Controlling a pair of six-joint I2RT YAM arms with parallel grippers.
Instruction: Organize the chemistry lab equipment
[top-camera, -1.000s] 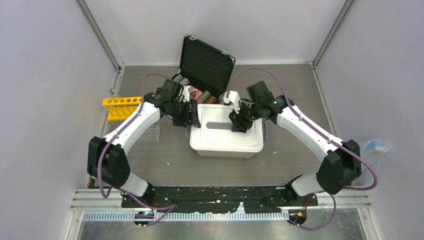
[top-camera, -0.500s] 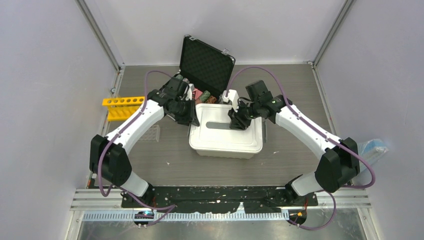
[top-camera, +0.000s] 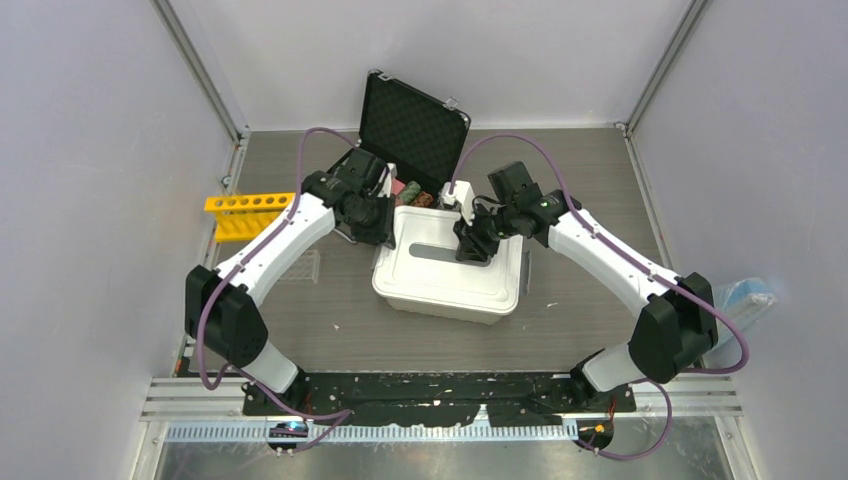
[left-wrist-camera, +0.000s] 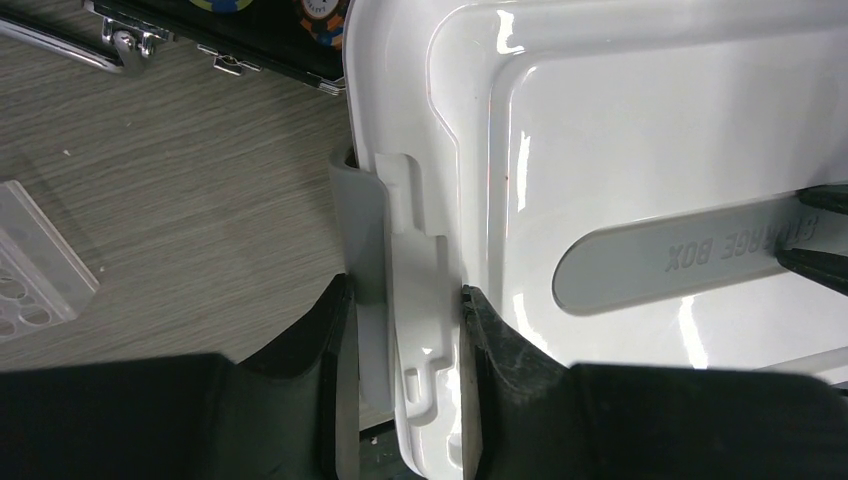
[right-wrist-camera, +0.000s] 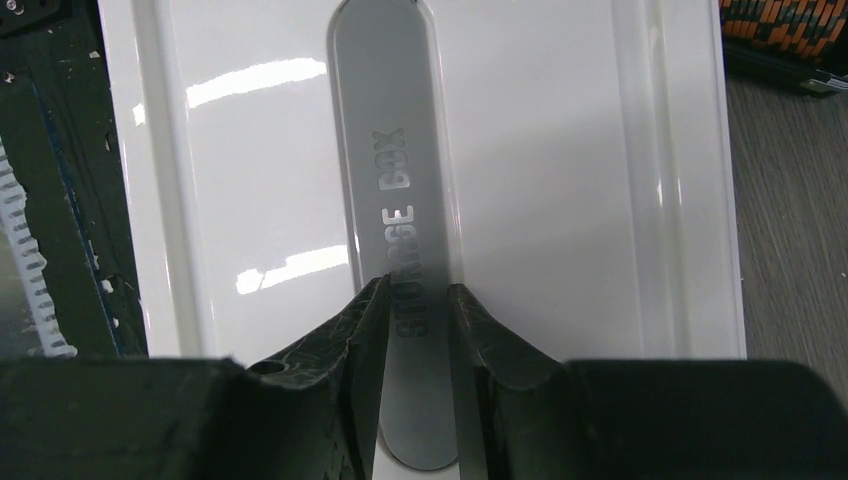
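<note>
At centre, the left claw (left-wrist-camera: 400, 372) is clamping the shut box's (top-camera: 448, 282) latch (left-wrist-camera: 408, 300), while the right claw (right-wrist-camera: 415, 330) is sitting narrowly parted over its handle (right-wrist-camera: 388, 120); whether it is gripping, I cannot tell. Sorting is seemingly just beginning: the yellow rack (top-camera: 240, 215) and the clear rack at 9 o'clock and the goggles (top-camera: 750, 295) at 3 o'clock are lying outside it.

The storage box (top-camera: 445, 285) lies just before the open case (top-camera: 415, 128).

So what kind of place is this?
Probably a robot testing booth: left arm and right arm bolted at the table edge, plain walls around, lab props like the yellow tube rack and white storage box.
</note>
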